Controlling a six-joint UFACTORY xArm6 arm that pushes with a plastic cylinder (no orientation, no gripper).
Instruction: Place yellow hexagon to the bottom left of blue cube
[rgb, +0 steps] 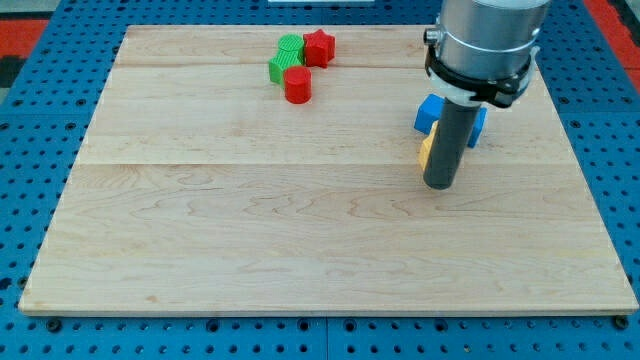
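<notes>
Arm reaching down from the upper right of the frame, rod upright.

The arm's grey cylindrical body (487, 35) enters at the view's top right, cut off by the frame's upper edge, and ends in a black collar. Below the collar a straight dark rod (448, 140) hangs vertically. My tip (440, 186) sits right of centre, at about mid-height of the frame, down at the surface.
</notes>
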